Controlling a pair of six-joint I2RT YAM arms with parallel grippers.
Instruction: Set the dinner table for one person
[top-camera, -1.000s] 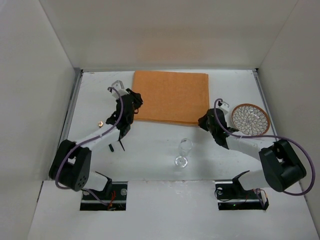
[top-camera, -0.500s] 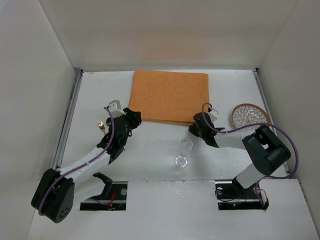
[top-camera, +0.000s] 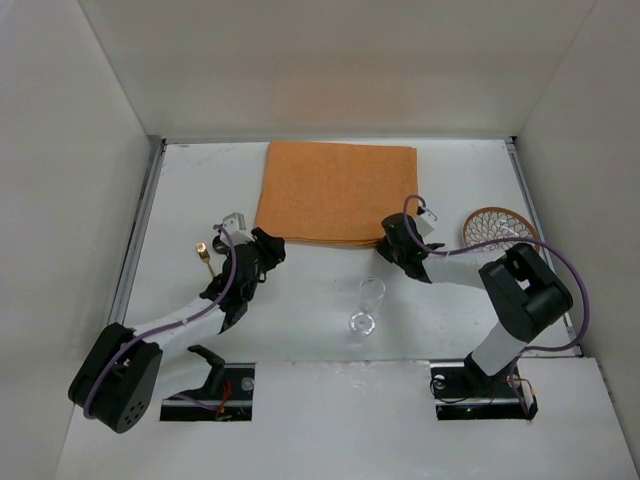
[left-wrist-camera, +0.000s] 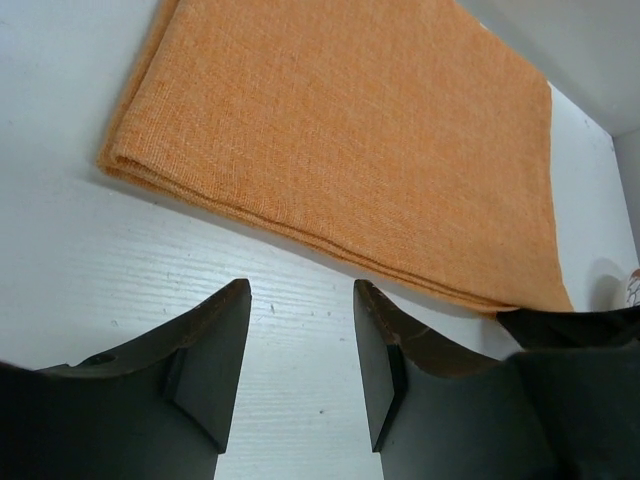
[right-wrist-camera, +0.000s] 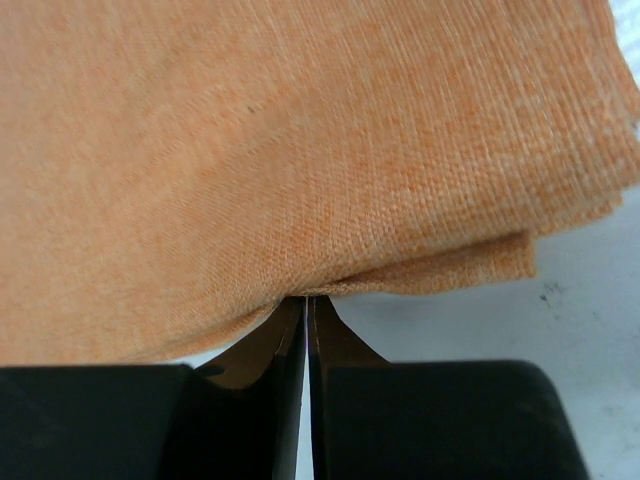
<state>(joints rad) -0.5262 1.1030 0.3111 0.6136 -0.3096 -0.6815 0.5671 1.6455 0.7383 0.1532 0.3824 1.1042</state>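
Note:
The orange placemat (top-camera: 338, 192) lies flat at the back middle of the white dinner table (top-camera: 300, 330). My left gripper (top-camera: 268, 245) is open and empty, low over the bare table just in front of the placemat's front left corner (left-wrist-camera: 350, 140); the open jaws (left-wrist-camera: 300, 340) show only table between them. My right gripper (top-camera: 388, 240) is at the placemat's front right corner. Its jaws (right-wrist-camera: 307, 300) are closed together on the cloth's front edge (right-wrist-camera: 300, 150), which puckers at the tips.
A clear wine glass (top-camera: 368, 300) stands upright in front of the placemat, between the two arms. A patterned round plate (top-camera: 497, 228) sits at the right, behind the right arm. A small gold object (top-camera: 203, 250) lies at the left. Metal rails (top-camera: 140, 230) run along the table's sides.
My left gripper has drawn back toward me from the placemat's left side to its front left corner. My right gripper has moved slightly left and down at the placemat's front right corner.

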